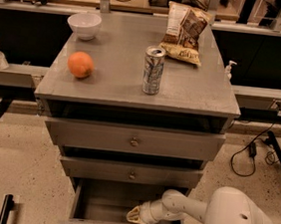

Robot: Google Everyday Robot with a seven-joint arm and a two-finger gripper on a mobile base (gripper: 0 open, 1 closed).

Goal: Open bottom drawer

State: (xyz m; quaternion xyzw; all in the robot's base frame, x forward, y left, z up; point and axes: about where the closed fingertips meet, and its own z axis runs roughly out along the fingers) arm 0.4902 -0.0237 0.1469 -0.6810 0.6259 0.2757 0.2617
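A grey cabinet [132, 90] with three stacked drawers is seen from above and in front. On its flat top, from left to right: a white bowl [84, 25] at the back left corner, an orange [80, 64] nearer the front left, an upright silver drink can [153, 70] near the middle front, and a bag of chips [185, 32] lying at the back right.

Below the top sits the top drawer [134, 141], widest of the three, then the middle drawer [132, 173], each with a small round knob.

At the bottom edge, the bottom drawer [95, 210] is pulled out toward the viewer, its inside exposed. The white robot arm [219, 220] reaches in from the lower right. Its gripper [138, 216] sits inside the open drawer, just behind the drawer front. The claw is shut.
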